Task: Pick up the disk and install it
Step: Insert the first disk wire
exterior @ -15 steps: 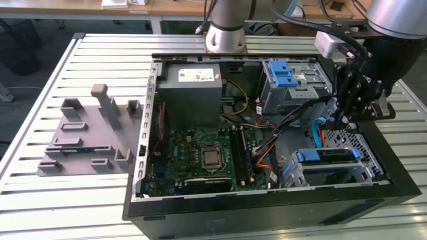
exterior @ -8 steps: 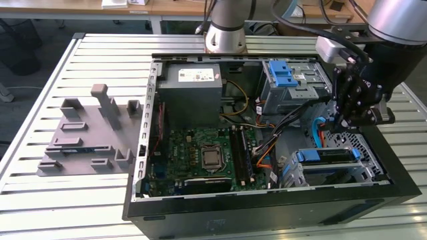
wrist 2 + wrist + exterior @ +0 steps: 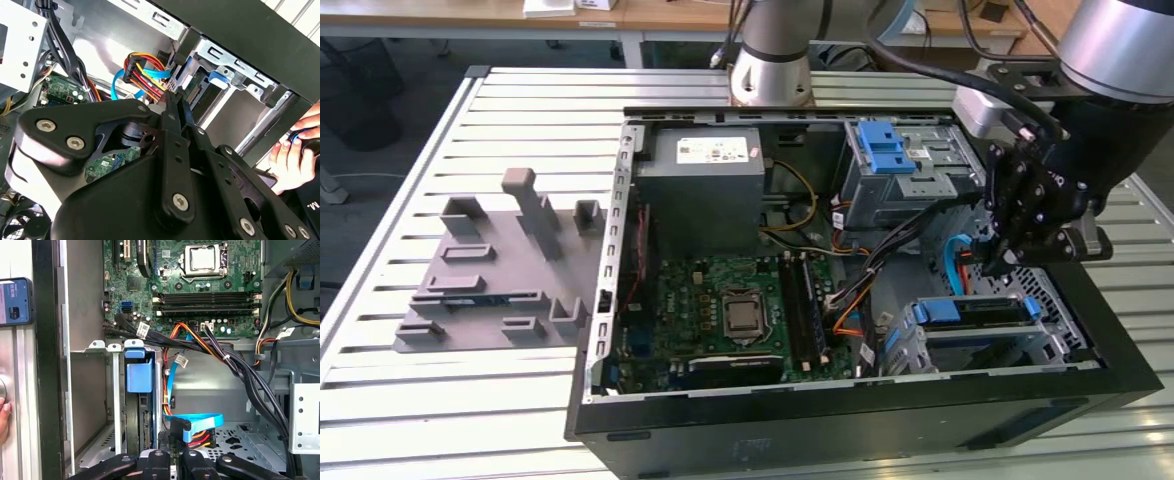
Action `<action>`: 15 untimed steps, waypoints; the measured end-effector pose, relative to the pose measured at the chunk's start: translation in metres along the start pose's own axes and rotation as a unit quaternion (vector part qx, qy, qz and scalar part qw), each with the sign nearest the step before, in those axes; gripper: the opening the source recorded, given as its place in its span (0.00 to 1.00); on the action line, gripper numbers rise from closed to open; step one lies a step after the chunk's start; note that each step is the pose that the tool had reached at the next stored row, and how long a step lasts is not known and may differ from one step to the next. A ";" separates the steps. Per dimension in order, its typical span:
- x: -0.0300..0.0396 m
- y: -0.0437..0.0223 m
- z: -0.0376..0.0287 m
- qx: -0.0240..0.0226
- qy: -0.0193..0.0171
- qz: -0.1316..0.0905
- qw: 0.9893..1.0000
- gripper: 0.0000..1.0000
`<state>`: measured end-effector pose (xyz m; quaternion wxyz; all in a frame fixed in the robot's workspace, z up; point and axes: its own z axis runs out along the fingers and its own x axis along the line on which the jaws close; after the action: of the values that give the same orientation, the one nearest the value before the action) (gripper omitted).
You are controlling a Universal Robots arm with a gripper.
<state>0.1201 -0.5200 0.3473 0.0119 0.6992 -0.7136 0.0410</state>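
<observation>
The gripper (image 3: 1014, 262), fingers closed on what looks like a cable connector, hangs in the open bay beside the drive cage (image 3: 987, 345), where the disk (image 3: 141, 435) sits slotted (cables (image 3: 200, 432) crowd close).

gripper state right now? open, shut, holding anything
gripper: shut, fingers closed on what looks like a cable connector, hanging inside the computer case above the drive cage, next to the blue cable.
</observation>
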 end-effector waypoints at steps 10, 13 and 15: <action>0.0004 -0.0088 0.0023 -0.019 -0.001 -0.001 1.000 0.16; 0.0024 -0.0087 0.0037 -0.019 -0.001 -0.001 1.000 0.16; 0.0025 -0.0088 0.0038 -0.019 -0.001 -0.001 1.000 0.16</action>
<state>0.1290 -0.5229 0.3440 0.0247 0.6999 -0.7134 0.0263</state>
